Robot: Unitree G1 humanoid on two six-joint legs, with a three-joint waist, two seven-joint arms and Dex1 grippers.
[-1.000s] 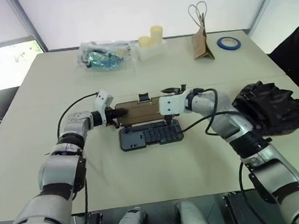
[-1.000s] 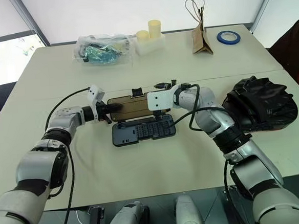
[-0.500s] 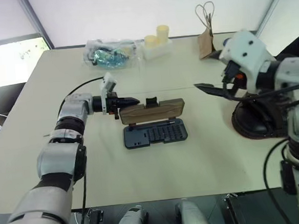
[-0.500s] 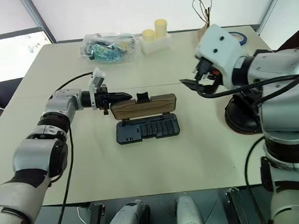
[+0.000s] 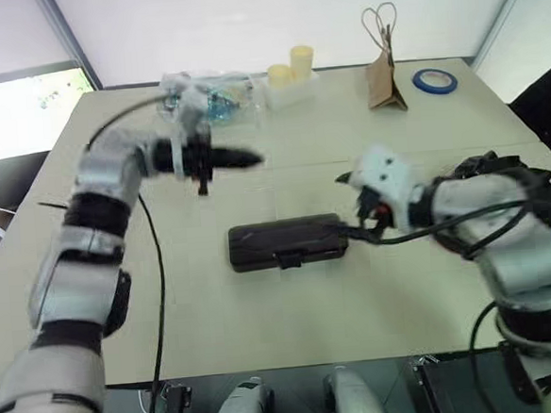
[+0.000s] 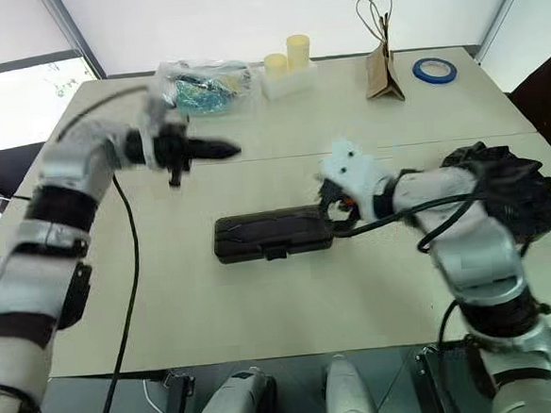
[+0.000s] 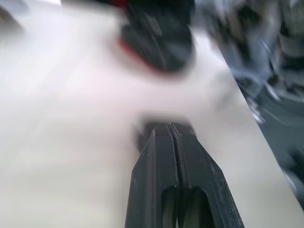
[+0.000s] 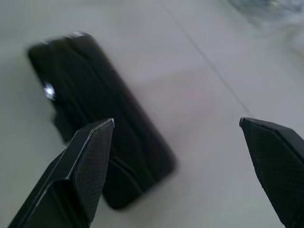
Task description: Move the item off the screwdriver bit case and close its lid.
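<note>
The flat rectangular screwdriver bit case [image 5: 287, 242] lay in the middle of the pale beige tabletop [image 5: 265, 330], and its dark lid [image 6: 273, 233] was down flat over the tray, the small latch tab showing at the near edge. Nothing sat on top of it. The bulky black padded mitt-like item [image 6: 511, 190] with its stitched ridges rested on the tabletop well off to the right of the case, partly behind the right forearm.

The left pincer [image 5: 244, 158] hung in the air above the tabletop, beyond the case and toward its left end, pointing to the right. Its two black fingers [image 7: 161, 156] were pressed together with nothing between them.

The right pincer [image 8: 178, 156] hovered just beside the right end of the case, aimed along it. Its fingers [image 8: 85, 161] were spread wide and held nothing; the case's dark end lay between and beyond them without touching either finger.

Along the far edge of the tabletop stood a clear plastic bag with teal contents [image 5: 202, 96], a pair of pale yellow cylinders on a white block [image 5: 290, 73], a small brown paper bag with looped string handles [image 5: 382, 71] and, just beside it to the right, a roll of blue tape [image 5: 434, 81].
</note>
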